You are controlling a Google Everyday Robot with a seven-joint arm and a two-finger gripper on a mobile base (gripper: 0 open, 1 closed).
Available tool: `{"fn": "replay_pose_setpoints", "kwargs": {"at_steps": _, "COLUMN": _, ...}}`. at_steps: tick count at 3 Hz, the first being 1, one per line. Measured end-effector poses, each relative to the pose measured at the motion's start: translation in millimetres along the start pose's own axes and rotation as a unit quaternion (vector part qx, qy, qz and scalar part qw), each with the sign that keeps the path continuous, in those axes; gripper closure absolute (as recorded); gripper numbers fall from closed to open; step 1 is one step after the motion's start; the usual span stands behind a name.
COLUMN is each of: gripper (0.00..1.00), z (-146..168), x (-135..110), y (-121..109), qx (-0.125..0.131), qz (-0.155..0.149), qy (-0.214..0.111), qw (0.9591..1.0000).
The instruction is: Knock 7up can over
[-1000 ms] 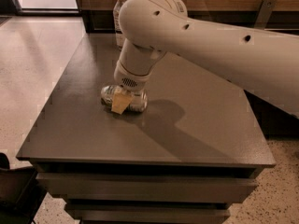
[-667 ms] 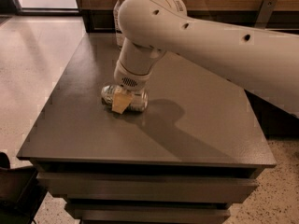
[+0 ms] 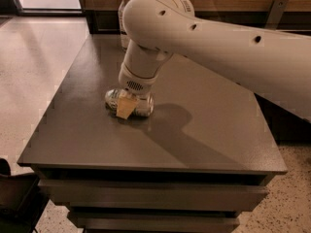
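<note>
The dark table [image 3: 218, 130] is the biggest thing here, wide and flat, with drawers under its front edge. Over it reaches the big white arm [image 3: 218, 38], which comes in from the right and bends down near the middle of the left side. At the back edge stands a clear water bottle [image 3: 125, 13] with a white cap, well apart from the work, so it is not the thing to hit. Right under the end of the arm is the 7up can [image 3: 112, 98], small and shiny. It looks low and long, so I think it lies on its side on the table, but the arm hides much of it. The gripper [image 3: 126, 108] is down at the can and touches it or is just beside it. I cannot tell if it is wide or narrow. To do this step well, the push should go sideways and near the top of a can, not straight down, because a push down only pins it. If the can is already flat, the best thing is to lift straight up and away, slowly, so it does not roll off toward the left edge.
</note>
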State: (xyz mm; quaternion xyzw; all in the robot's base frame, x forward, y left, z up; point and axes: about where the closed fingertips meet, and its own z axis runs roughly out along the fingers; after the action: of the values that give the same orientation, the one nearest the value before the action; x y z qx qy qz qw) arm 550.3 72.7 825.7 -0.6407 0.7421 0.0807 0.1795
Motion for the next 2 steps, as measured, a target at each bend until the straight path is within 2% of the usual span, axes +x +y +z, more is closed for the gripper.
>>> {"fn": "replay_pose_setpoints", "kwargs": {"at_steps": 1, "gripper": 0.13, "z": 0.0, "x": -0.4, "y": 0.8, "qx": 0.000, "qz": -0.001, "qy": 0.000, "qw": 1.0000}}
{"fn": "replay_pose_setpoints", "kwargs": {"at_steps": 2, "gripper": 0.00, "z": -0.1, "x": -0.8, "y": 1.6, "qx": 0.000, "qz": -0.002, "qy": 0.001, "qw": 1.0000}}
